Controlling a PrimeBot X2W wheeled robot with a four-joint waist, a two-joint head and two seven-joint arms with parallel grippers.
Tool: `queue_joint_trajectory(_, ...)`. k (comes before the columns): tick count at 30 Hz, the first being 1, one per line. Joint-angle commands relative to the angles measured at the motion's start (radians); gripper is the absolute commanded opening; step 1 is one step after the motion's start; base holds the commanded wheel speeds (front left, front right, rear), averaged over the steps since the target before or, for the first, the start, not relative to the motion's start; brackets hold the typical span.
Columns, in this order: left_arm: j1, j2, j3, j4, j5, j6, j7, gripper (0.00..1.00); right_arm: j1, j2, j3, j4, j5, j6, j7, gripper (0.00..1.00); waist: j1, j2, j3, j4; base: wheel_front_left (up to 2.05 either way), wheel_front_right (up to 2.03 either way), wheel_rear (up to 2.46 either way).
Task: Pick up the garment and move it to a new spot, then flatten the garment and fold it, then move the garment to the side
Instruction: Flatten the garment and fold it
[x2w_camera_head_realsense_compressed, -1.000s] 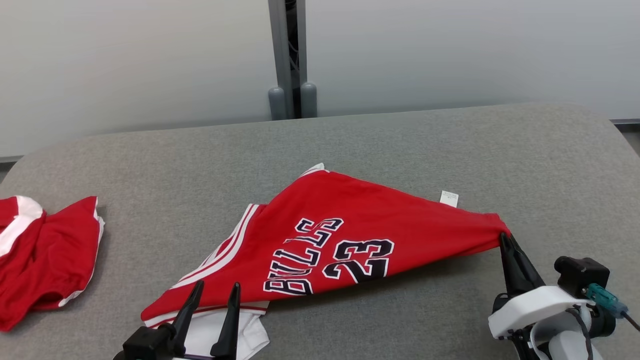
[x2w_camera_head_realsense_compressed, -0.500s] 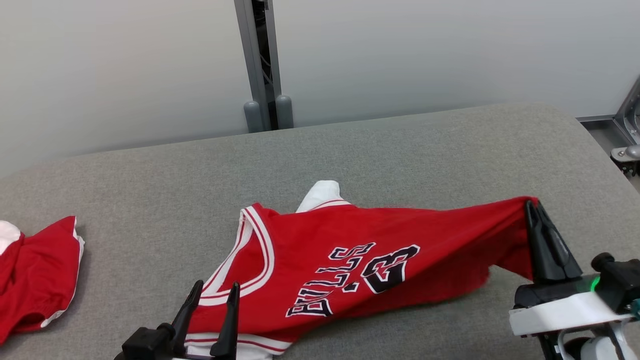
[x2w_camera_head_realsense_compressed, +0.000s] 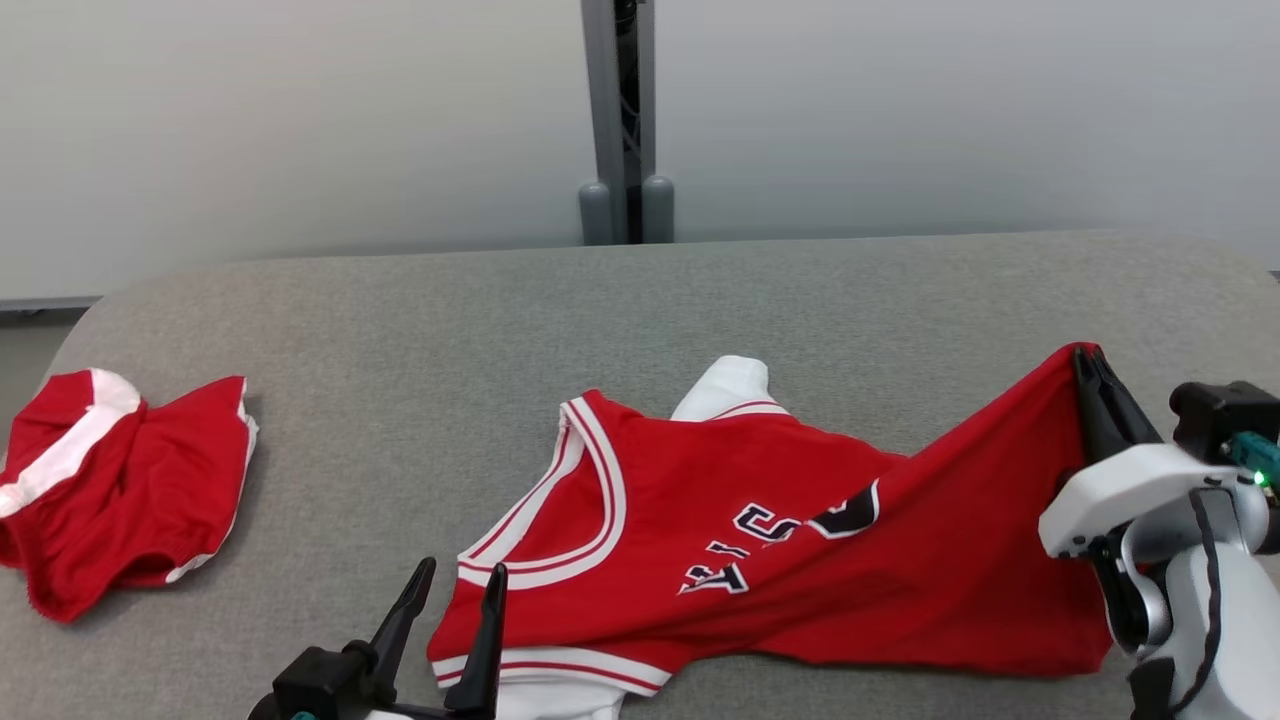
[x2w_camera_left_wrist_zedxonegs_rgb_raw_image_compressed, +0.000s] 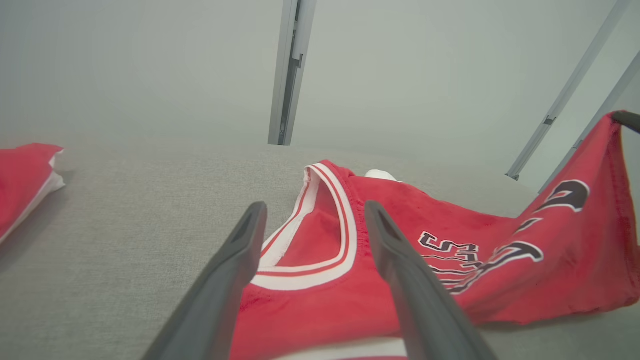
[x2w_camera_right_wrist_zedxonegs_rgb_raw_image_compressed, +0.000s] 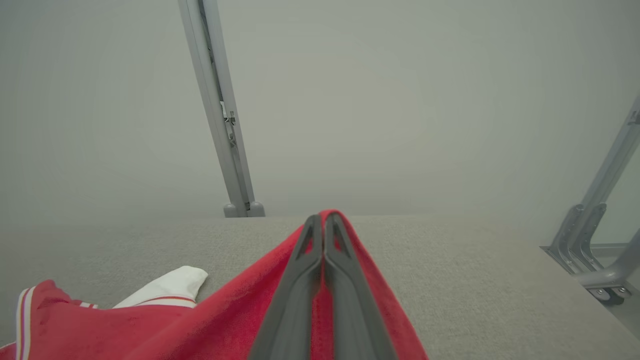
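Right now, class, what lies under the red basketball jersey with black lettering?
White cloth pokes out from under the red basketball jersey at its far edge, both on the grey padded table. How far that white cloth runs beneath is covered.

- Table (x2w_camera_head_realsense_compressed: 760, 290): grey, cloth-covered top with rounded far corners, running across the head view.
- Red cloth (x2w_camera_head_realsense_compressed: 120, 490): a crumpled heap lying on the table's left end, close to the left edge. One white band crosses its upper left, and white trim edges its right side.
- Post (x2w_camera_head_realsense_compressed: 620, 110): a grey upright rail behind the table's far edge, about mid-width, with a dark slot down its middle.
- Caps (x2w_camera_head_realsense_compressed: 627, 210): two rounded grey stubs side by side at the post's foot, just above the table's far edge.
- Wall (x2w_camera_head_realsense_compressed: 300, 130): plain and pale, behind the post.
- Struts (x2w_camera_right_wrist_zedxonegs_rgb_raw_image_compressed: 595, 240): slanted grey metal bars past the table's right end, with a bolted foot low down.
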Motion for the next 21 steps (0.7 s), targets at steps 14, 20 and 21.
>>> queue_joint_trajectory(14,-0.097,0.003,-0.006,0.006,0.010,-0.031,-0.002,1.00,-0.416,-0.058,-0.211,0.538,-0.232,0.000,-0.178,0.00,0.0000,0.0000,0.156,0.150,0.00,0.00,0.00)
queue_joint_trajectory(20,-0.130,0.008,-0.012,0.005,0.015,-0.037,-0.002,1.00,-0.495,-0.049,-0.309,0.616,-0.321,0.000,-0.193,0.00,0.0000,0.0000,0.197,0.153,0.00,0.00,0.00)
queue_joint_trajectory(21,-0.134,0.009,-0.015,0.004,0.016,-0.039,-0.002,1.00,-0.502,-0.045,-0.325,0.617,-0.335,0.000,-0.194,0.00,0.0000,0.0000,0.203,0.152,0.00,0.00,0.00)
